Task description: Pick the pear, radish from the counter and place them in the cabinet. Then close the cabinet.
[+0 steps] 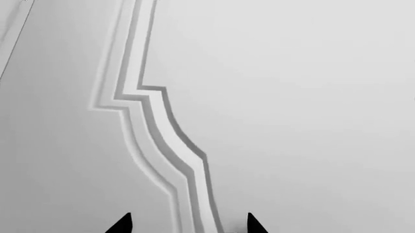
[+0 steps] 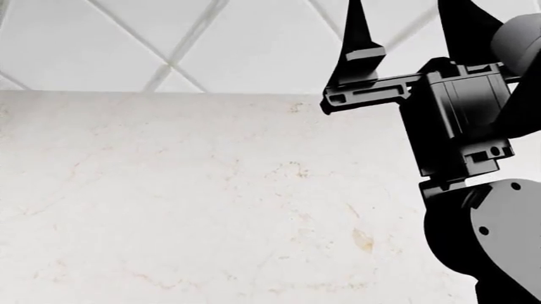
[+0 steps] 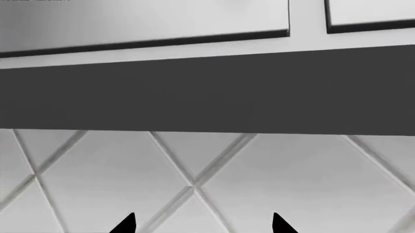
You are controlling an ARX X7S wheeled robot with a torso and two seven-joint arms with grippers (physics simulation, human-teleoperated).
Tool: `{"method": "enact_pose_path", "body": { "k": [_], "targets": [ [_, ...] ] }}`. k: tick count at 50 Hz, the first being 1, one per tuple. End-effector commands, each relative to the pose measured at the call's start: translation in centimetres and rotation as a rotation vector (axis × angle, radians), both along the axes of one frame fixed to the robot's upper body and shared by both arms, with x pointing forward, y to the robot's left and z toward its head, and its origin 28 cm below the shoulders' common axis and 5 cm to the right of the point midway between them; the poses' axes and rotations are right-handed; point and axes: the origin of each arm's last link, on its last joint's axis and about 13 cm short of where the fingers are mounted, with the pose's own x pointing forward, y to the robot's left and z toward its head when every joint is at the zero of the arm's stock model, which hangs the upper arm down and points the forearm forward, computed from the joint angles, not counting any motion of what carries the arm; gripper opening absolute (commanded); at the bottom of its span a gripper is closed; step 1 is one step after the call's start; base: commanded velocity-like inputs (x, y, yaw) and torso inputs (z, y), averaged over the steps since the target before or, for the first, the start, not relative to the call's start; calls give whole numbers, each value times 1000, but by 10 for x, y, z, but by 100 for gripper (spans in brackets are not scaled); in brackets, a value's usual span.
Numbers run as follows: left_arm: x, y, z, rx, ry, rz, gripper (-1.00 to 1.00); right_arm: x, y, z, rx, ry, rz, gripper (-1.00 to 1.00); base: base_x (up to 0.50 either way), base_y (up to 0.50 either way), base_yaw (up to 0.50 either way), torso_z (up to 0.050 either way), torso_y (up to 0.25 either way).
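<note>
The pear and the radish are out of view in all three views. The white marble counter [image 2: 169, 202] fills the head view and is bare where it shows. My right gripper [image 2: 404, 19] is raised at the upper right, pointing up at the tiled wall, jaws apart and empty. In the right wrist view it [image 3: 202, 224] faces the wall tiles below the white cabinet doors [image 3: 143, 19]. My left gripper [image 1: 188, 224] is open and empty, close in front of a white panelled cabinet door [image 1: 292, 97] with stepped moulding [image 1: 155, 126]. It does not show in the head view.
A backsplash of white diamond tiles [image 2: 237, 44] rises behind the counter. A dark band [image 3: 207, 92], the underside of the wall cabinets, runs above the tiles. My right arm's black wrist body [image 2: 457, 120] covers the right side of the head view.
</note>
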Motion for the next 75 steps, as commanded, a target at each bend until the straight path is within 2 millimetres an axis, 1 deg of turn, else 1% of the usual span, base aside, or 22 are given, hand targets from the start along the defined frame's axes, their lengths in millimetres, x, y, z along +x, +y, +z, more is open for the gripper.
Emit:
{"method": "enact_pose_path", "body": {
  "k": [1,7,12,16,20,32,38,46,53,57,60,63,75],
  "targets": [
    [-10,-52,-11,38,197,-658,100,-2,2,1,-2,-9,4,100,0,-5,-13,0,0],
    [-20,-45,-3,38,131,-654,100,-2,2,2,-1,-10,3,100,5,-5,-11,0,0],
    [-35,-37,4,52,46,-626,100,-3,1,2,0,-10,2,100,2,-4,-7,0,0],
    [-53,-29,2,56,-11,-604,100,-4,1,2,1,-12,1,100,0,0,0,0,0],
    [-66,-25,-6,71,-44,-572,100,-5,1,2,1,-11,0,100,0,0,0,0,0],
    [-90,-17,-40,96,-75,-509,100,-7,1,0,5,-10,-2,100,0,0,0,0,0],
    [-95,-11,-59,97,-92,-471,100,-8,1,-2,9,-10,1,100,0,0,0,0,0],
    [-110,-5,-89,70,-89,-480,100,-10,2,-1,11,-17,2,100,0,0,0,0,0],
    [-125,-4,-109,41,-98,-487,100,-14,3,2,15,-28,6,100,0,0,0,0,0],
    [-127,-2,-124,5,-74,-487,100,-16,4,5,16,-39,12,100,0,0,0,0,0],
    [-125,0,-138,-14,-46,-476,100,-18,4,6,17,-45,16,100,0,0,0,0,0],
    [-125,3,-147,-29,-26,-468,100,-18,5,6,17,-49,18,100,0,0,0,0,0],
    [-127,1,-182,5,12,-426,100,-20,7,7,20,-58,30,100,0,0,0,0,0]
  ]
}}
